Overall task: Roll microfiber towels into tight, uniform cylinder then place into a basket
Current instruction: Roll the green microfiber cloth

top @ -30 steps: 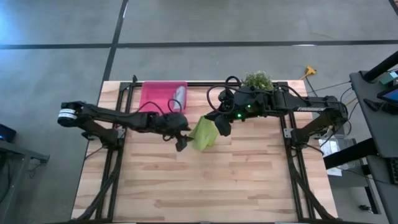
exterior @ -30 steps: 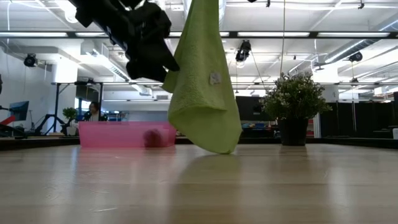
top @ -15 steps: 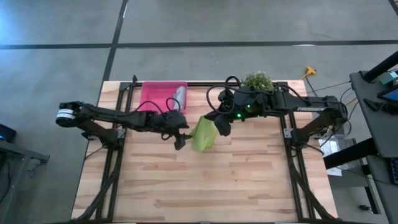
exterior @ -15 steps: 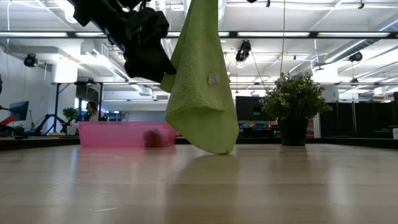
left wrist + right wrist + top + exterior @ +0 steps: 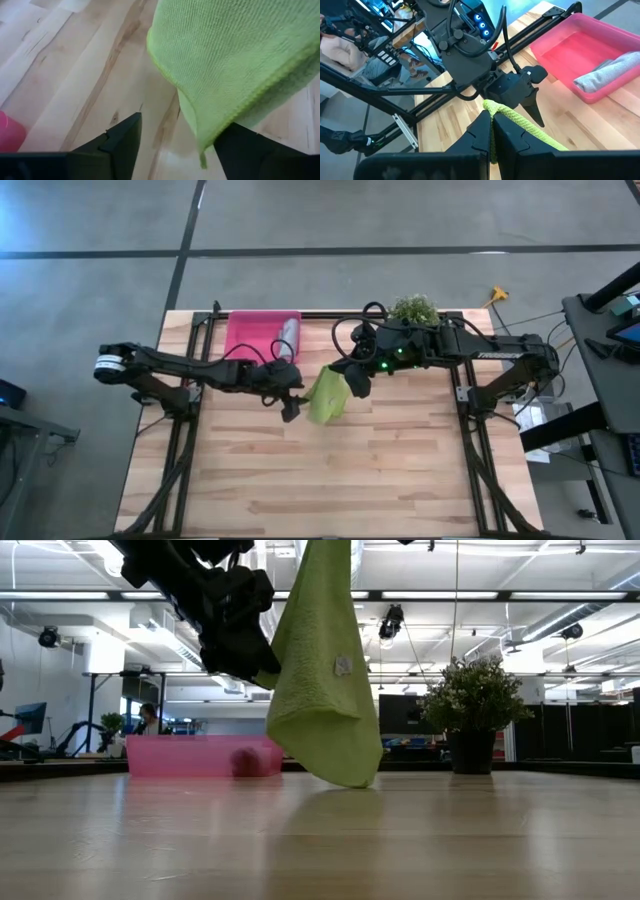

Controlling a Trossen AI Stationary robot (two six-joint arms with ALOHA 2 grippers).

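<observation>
Left gripper (image 5: 291,409) has crept closer, jaws open beside the green towel (image 5: 326,394) hanging from the closed right gripper (image 5: 492,131); next, pinching a free corner.

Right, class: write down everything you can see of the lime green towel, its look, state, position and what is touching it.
The lime green towel is a soft cloth with a fine looped weave, a stitched hem and a small tag on one face. It hangs unrolled in loose folds above the middle of the wooden table, its lowest corner seeming just clear of the surface. The right gripper is shut on its top edge. The left gripper sits open around a free corner at its side, one finger either side, not clamped.
</observation>
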